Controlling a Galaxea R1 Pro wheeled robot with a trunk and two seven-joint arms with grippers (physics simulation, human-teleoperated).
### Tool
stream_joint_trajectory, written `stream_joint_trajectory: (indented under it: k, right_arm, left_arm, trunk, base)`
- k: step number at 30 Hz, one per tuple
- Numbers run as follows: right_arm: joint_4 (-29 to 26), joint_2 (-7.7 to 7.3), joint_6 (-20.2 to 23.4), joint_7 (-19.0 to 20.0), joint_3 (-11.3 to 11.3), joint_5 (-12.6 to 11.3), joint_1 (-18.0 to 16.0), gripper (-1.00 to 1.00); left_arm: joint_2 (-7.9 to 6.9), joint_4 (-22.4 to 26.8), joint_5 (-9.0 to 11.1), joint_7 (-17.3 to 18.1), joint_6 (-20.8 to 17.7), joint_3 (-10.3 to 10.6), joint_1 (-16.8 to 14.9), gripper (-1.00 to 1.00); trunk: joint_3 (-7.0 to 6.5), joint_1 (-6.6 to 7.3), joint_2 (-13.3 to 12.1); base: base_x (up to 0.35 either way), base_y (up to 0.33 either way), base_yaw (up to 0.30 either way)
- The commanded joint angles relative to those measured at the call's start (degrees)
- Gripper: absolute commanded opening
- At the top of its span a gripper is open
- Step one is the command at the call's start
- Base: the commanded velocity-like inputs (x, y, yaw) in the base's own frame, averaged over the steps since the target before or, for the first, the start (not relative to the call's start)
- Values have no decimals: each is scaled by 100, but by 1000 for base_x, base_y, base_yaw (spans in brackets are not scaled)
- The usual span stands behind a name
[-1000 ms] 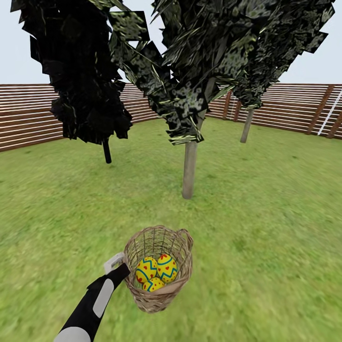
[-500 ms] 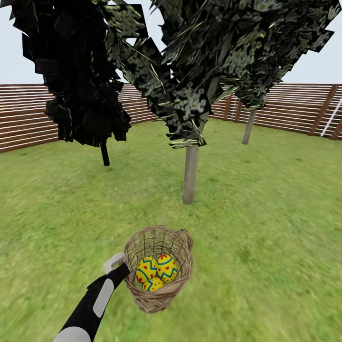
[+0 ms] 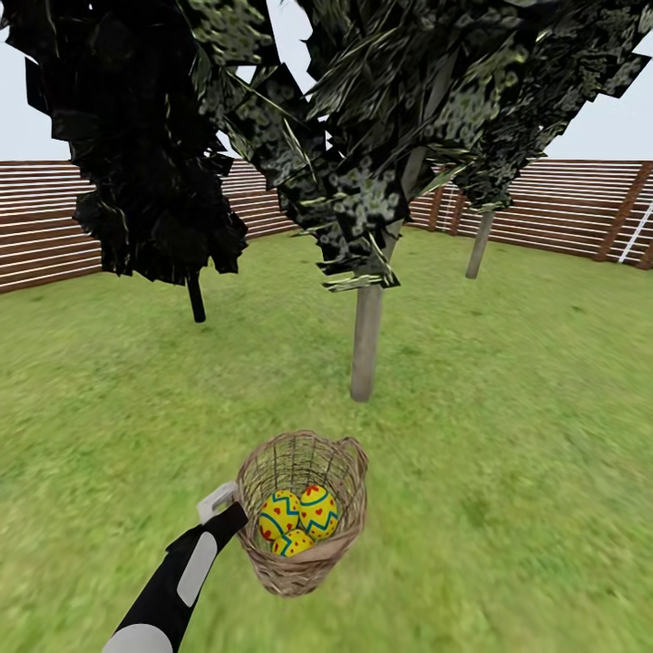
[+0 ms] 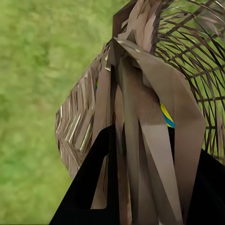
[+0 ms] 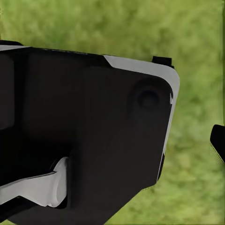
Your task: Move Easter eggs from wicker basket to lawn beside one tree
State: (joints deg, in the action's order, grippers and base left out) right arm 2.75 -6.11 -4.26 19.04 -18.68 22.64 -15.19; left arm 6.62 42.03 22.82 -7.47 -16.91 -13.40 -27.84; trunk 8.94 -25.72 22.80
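Garden [image 3: 508,299]: grassy yard, brown slat fence [image 3: 562,204] round the back, pale sky above.

- Lawn [image 3: 508,508]: mottled green, flat, blurry in all views.
- Tree [image 3: 366,340]: pale grey-beige trunk, straight ahead of basket, apart from it; blocky speckled foliage overhead. 2nd pale trunk [image 3: 477,245] farther back near fence. Dark tree [image 3: 195,297], thin black trunk, back left; could be a target too.
- Wicker basket [image 3: 340,472]: open twig weave, braided rim, held up off the grass at front centre, tilted a little.
- Easter eggs [image 3: 299,519]: 3 pcs, yellow w/ blue zigzag + red spots, all inside basket, touching each other. None out yet.
- Left gripper [image 4: 140,154]: black fingers [image 4: 91,180] clamped either side of basket handle/rim strands; closed on wicker, carrying it. Head view has arm reaching to basket's left edge.
- Right gripper: right wrist view gives black housing [image 5: 84,131] w/ grey trim over grass; finger tips not seen, so opening can't be told.

Step, est.: carrying full basket toward pale-trunk tree; unloading not begun. Next likely needs: close on trunk, set basket down on grass beside it, then lift eggs out one by one.

View notes: head view gives layout, egg count, tree spacing. Left wrist view gives grip detail on handle, plus sliver of yellow-blue egg [image 4: 167,117] through weave.
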Motion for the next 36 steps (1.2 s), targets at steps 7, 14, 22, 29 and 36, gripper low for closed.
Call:
stream_joint_trajectory:
  k: [7,14,22,29,36]
  right_arm:
    - [24,-4,-40,3,-48,73,-10,100]
    - [24,-4,-40,3,-48,75,-10,100]
    - [24,-6,-40,3,-48,65,-10,100]
    - [24,-8,-40,3,-48,68,-10,100]
    - [24,-5,-40,3,-48,69,-10,100]
  left_arm:
    - [6,16,73,-27,-31,-14,-5,-100]
    - [6,18,73,-27,-31,-14,-6,-100]
    - [10,26,73,-35,-31,-14,-4,-100]
    - [7,41,73,-27,-14,-20,-4,-100]
    - [5,37,73,-27,-5,-9,-4,-100]
  trunk:
    - [11,-6,12]
    - [11,-6,12]
    - [11,-6,12]
    - [11,-6,12]
    - [11,-6,12]
  base:
    - [316,0,0]
    - [316,0,0]
    - [182,0,0]
    - [0,0,0]
    - [0,-136,13]
